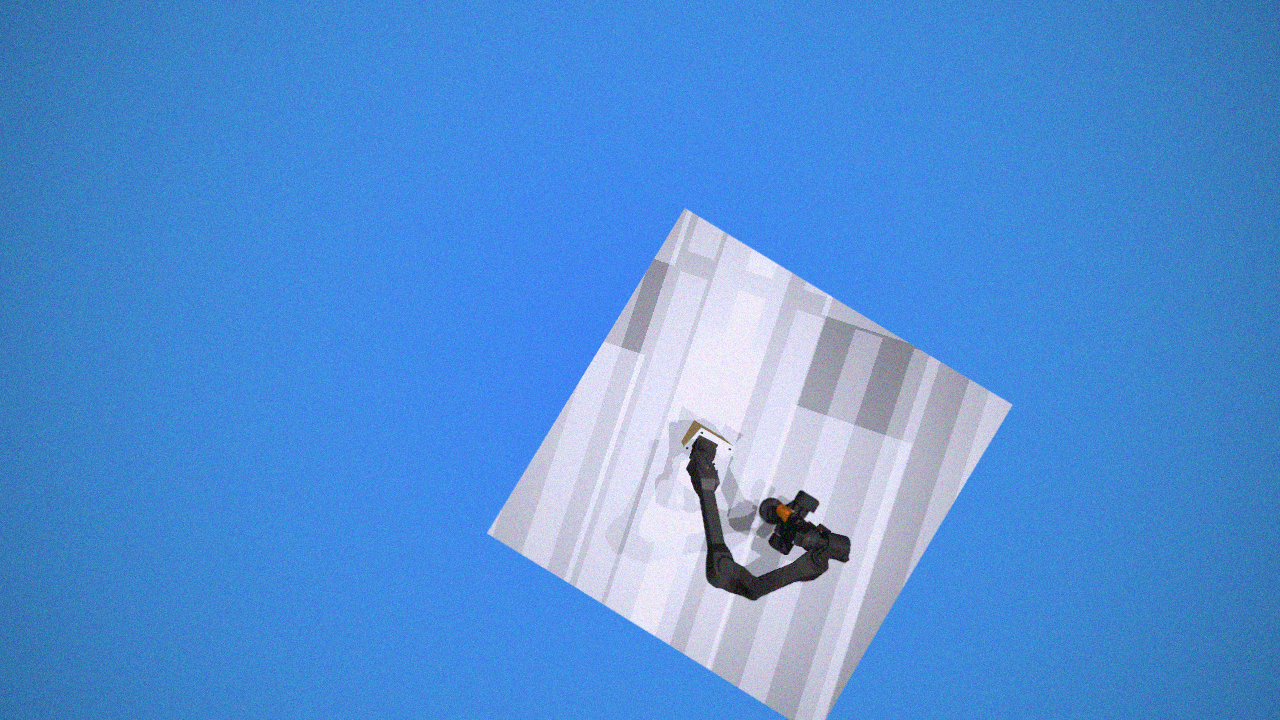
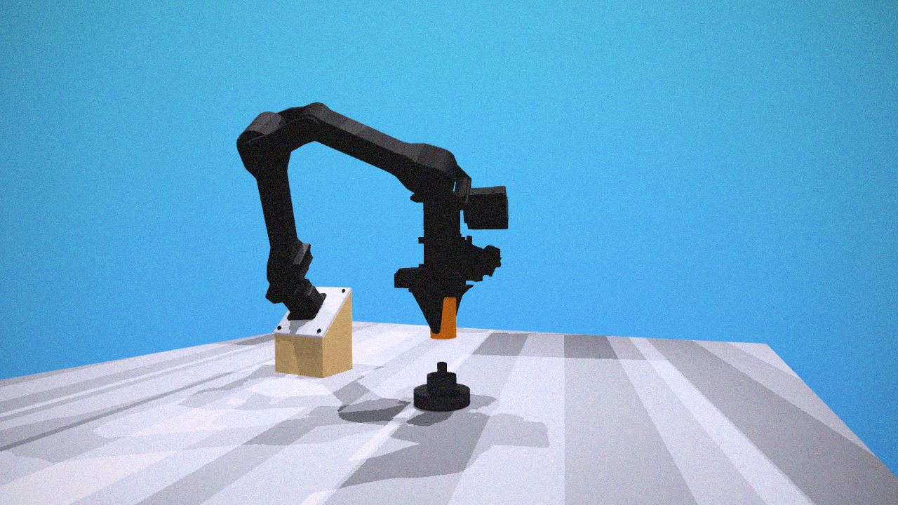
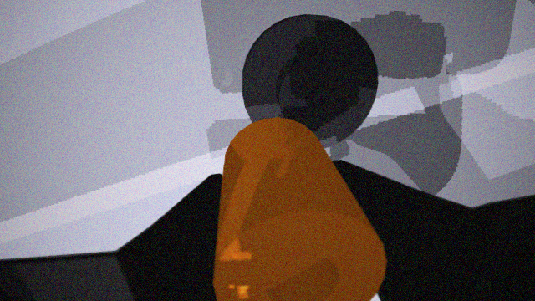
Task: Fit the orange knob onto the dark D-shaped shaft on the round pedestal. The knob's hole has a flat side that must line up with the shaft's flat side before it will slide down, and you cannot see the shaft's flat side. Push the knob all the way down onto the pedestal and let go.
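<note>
The orange knob [image 1: 784, 513] [image 2: 447, 320] [image 3: 292, 188] is upright between the fingers of my gripper [image 2: 443, 322] [image 3: 277, 178], which is shut on it. The round dark pedestal [image 1: 767, 510] [image 2: 441, 398] [image 3: 259, 63] stands on the table. Its thin shaft [image 2: 442, 366] points up. In the exterior view the knob hangs above the shaft with a visible gap. In the wrist view the knob's lower end covers the pedestal's near edge. The shaft is hard to make out there in dark shadow. The knob's hole and both flat sides are not visible.
The arm's wooden base block [image 2: 298, 354] with its white sloped plate [image 2: 332, 298] stands on the striped table [image 1: 733, 340] [image 2: 602, 439], left of the pedestal in the exterior view. The arm [image 1: 711, 519] [image 2: 364, 138] arches over to the gripper. Shadows lie around the pedestal.
</note>
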You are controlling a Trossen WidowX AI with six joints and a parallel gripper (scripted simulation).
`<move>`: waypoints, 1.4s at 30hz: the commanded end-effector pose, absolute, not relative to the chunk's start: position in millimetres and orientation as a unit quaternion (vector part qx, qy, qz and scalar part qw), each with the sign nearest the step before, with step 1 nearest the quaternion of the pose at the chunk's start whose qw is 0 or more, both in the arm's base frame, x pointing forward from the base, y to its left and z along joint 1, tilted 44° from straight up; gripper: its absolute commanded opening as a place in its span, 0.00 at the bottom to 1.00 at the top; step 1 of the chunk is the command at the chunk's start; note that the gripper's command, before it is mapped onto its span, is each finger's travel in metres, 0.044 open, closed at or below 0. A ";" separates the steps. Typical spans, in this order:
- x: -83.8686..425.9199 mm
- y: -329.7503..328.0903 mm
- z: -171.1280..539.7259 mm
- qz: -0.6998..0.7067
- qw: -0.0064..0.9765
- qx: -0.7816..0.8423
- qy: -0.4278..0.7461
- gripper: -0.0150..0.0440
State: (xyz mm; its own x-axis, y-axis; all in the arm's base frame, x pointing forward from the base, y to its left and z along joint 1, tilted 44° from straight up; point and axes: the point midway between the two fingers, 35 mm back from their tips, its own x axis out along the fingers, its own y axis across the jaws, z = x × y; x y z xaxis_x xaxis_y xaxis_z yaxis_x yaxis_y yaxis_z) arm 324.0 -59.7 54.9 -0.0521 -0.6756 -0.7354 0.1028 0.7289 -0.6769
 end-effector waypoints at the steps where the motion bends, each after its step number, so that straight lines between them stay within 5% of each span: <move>1: 328.8 -68.0 61.9 -0.300 0.657 -0.219 0.656 0.25; 42: 331.4 -105.7 52.7 -0.307 0.655 -0.221 0.654 0.25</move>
State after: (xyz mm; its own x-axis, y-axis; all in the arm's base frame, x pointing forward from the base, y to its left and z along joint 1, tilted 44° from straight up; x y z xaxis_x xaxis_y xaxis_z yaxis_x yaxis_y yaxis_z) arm 331.0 -105.0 53.0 -0.0466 -0.6878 -0.7244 0.1182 0.7163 -0.6877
